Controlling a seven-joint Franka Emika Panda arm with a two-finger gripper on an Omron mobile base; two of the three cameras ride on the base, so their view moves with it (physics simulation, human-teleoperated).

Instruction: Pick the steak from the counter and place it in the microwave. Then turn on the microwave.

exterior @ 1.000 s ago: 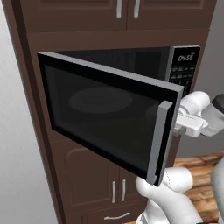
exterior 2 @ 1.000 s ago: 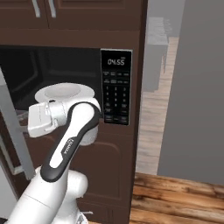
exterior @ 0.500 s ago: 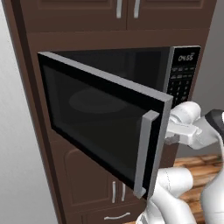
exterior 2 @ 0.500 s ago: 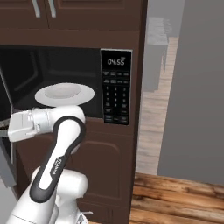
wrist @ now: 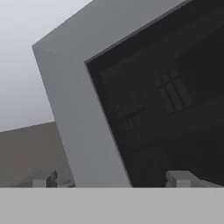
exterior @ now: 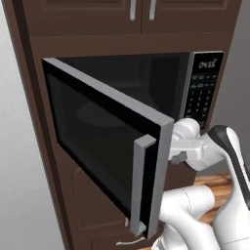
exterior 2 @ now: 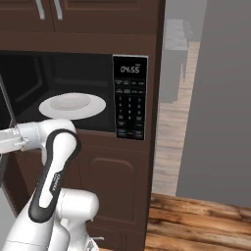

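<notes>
The microwave (exterior: 201, 93) is built into dark brown cabinets, with its keypad and display (exterior 2: 130, 98) on the right. Its glass door (exterior: 97, 141) stands swung out from the left hinge, grey handle (exterior: 139, 180) facing the base. My gripper (exterior: 177, 155) is at the door's free edge on its inner side, at the left edge of the right base view (exterior 2: 5, 142). In the hand view the grey door frame (wrist: 74, 109) is close ahead of my gripper (wrist: 113, 179), whose fingertips (wrist: 43, 178) stand wide apart, open and empty. The steak and the counter are out of view.
A round white plate (exterior 2: 72, 105) lies inside the microwave cavity. Brown cabinet doors are above (exterior: 141, 14) and below (exterior 2: 112, 186). A grey wall (exterior: 19, 195) is to the left, a tall grey panel (exterior 2: 215, 98) to the right, and wooden floor (exterior 2: 196, 220) below it.
The door's free edge has swung further out and to the left. My hand has followed it leftward on its inner side, jaws still wide.
</notes>
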